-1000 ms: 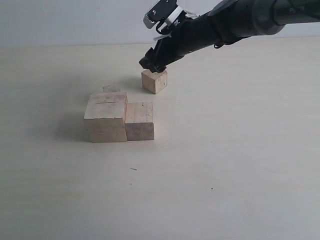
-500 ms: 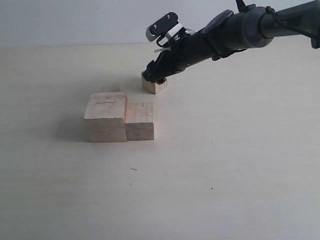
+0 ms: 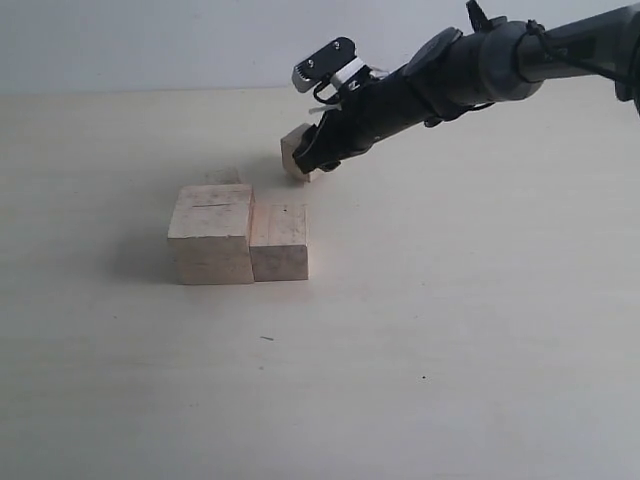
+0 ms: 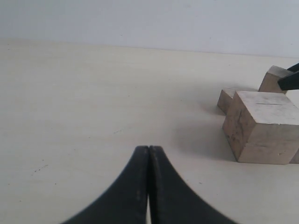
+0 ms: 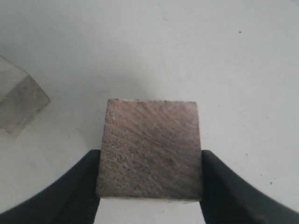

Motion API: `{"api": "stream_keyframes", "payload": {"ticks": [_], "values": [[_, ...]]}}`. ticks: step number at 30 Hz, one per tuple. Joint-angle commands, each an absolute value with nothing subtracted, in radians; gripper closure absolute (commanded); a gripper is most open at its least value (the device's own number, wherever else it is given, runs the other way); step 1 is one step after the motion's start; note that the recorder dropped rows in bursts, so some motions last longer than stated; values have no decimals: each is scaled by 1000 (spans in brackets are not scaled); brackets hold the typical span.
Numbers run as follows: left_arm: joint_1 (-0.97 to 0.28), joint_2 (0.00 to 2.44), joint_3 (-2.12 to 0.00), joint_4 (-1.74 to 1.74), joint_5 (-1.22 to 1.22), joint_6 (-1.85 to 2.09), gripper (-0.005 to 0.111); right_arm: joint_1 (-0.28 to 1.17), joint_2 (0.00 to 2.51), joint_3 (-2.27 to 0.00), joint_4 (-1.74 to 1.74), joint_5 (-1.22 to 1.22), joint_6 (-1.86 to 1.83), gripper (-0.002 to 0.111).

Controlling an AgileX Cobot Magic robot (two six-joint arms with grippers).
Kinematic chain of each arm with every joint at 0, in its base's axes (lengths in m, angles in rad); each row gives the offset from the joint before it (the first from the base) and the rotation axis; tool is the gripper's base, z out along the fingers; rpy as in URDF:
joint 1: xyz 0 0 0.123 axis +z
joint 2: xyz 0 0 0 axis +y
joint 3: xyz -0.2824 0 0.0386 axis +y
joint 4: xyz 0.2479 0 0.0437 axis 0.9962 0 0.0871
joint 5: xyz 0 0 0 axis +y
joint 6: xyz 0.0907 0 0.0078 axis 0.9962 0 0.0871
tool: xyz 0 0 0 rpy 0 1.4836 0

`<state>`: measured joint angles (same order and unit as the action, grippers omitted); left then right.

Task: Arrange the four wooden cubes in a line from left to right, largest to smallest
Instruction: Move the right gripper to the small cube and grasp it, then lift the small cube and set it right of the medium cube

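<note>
1. Right tool [image 3: 308, 162] is clamped on the third-largest cube [image 3: 293, 150], one finger against each side face. A second ago it hung above that cube, which sat flat on the table [image 3: 480, 330].
2. Left tool [image 4: 148, 186] has its fingers pressed together on nothing, well above the table and apart from the cubes.
3. Largest cube [image 3: 212, 240], with the slit on top, stands at the left end of the row and has not moved.
4. Second cube [image 3: 279, 242] touches its right side, so two places look filled.
5. The third-largest cube is now tilted but still on the table, behind the row. It probably goes just right of the second cube.
6. Smallest cube [image 3: 225, 177] peeks out from behind the largest. It is untouched and should come last.
</note>
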<state>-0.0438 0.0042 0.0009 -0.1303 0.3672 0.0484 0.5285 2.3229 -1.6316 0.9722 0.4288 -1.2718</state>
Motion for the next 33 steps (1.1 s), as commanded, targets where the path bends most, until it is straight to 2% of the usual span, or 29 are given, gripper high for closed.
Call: {"api": "stream_keyframes", "payload": {"ticks": [1, 9, 18, 20, 27, 33], "values": [[-51, 0, 0, -133, 360, 44, 107, 529, 2248, -1639, 775, 530, -1128, 108], [-51, 0, 0, -133, 360, 44, 107, 527, 2134, -1629, 378, 782, -781, 108], [-51, 0, 0, -133, 360, 44, 107, 505, 2008, -1421, 367, 708, -989, 108], [-51, 0, 0, -133, 360, 44, 107, 479, 1997, -1394, 409, 732, -1102, 108], [-51, 0, 0, -133, 360, 44, 107, 280, 2005, -1373, 913, 968, -1504, 108], [-51, 0, 0, -133, 360, 44, 107, 284, 2033, -1373, 935, 997, -1685, 108]]}}
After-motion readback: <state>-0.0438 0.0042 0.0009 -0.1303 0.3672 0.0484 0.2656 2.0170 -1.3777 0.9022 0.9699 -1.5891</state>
